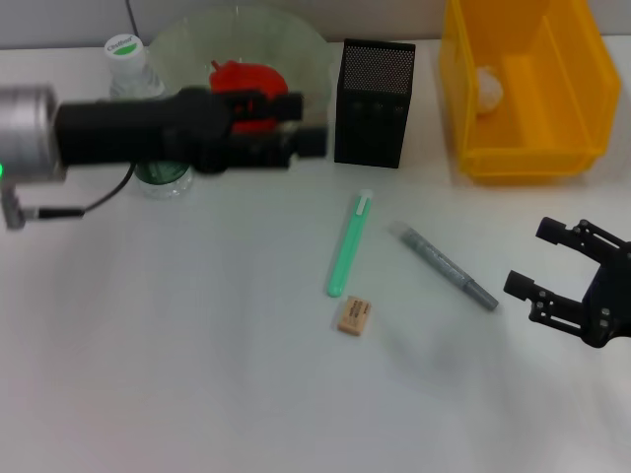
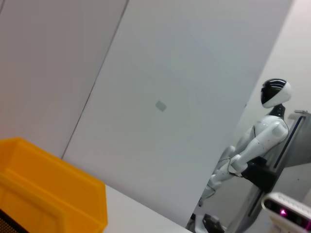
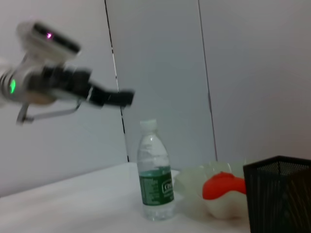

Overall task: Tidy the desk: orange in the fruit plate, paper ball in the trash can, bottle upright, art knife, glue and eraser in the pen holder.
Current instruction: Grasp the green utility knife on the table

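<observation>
The orange lies in the pale-green fruit plate, also seen from the right wrist. The bottle stands upright left of the plate. My left gripper hovers high over the plate's front rim, fingers apart and empty. A white paper ball rests inside the yellow trash can. On the table lie the green art knife, the grey glue stick and the tan eraser. The black mesh pen holder stands behind them. My right gripper is open, right of the glue.
The left arm stretches across the back left, above the bottle and plate. The trash can's corner shows in the left wrist view, with a white humanoid robot far behind. White tabletop lies in front of the eraser.
</observation>
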